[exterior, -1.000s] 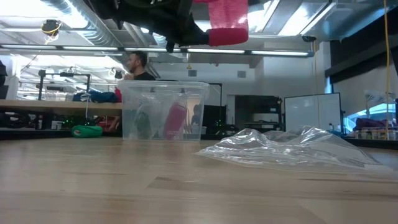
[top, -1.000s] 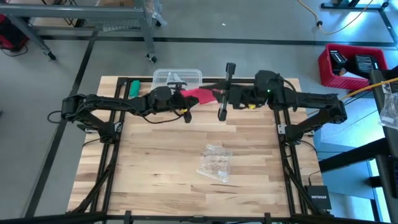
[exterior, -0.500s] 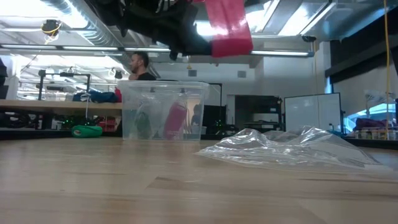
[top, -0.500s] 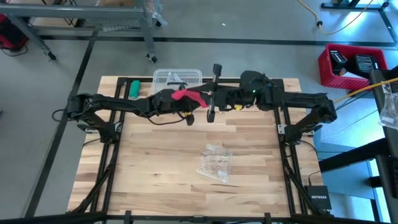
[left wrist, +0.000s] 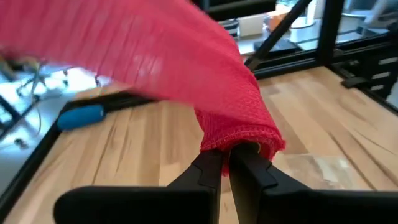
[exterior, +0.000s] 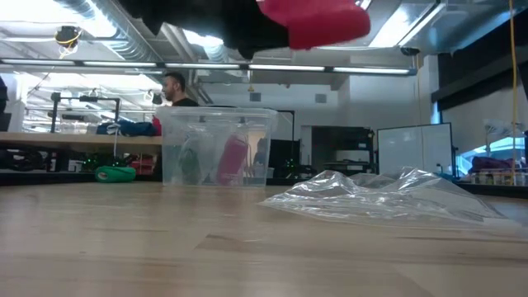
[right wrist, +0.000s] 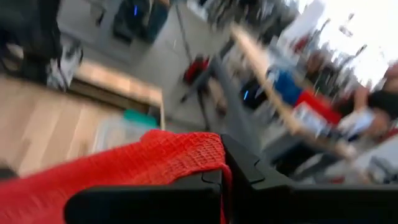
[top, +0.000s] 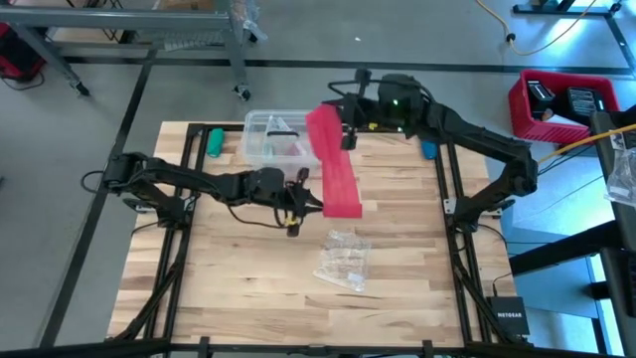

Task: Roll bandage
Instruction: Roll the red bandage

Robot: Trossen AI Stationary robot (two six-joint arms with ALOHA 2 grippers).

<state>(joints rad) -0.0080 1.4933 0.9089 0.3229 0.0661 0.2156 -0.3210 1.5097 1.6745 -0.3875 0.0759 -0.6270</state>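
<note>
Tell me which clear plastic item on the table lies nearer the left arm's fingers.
The crumpled wrapper, flat mid-table, just this side of the left fingers; the box stands upright at the far edge.

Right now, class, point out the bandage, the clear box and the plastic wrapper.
bandage (top: pixel 334 169): high view, middle of the strip.
clear box (exterior: pixel 216 148): low view, front wall.
plastic wrapper (top: pixel 344 259): high view, its middle.

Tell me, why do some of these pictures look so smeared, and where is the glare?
The right wrist view is the most smeared: the room streaks diagonally, while the red bandage stays fairly clear. In the left wrist view the bandage's far part blurs, but its pinched end is sharp. In the low view ceiling lights glare and the plastic wrapper glints. The high view is evenly lit.
</note>
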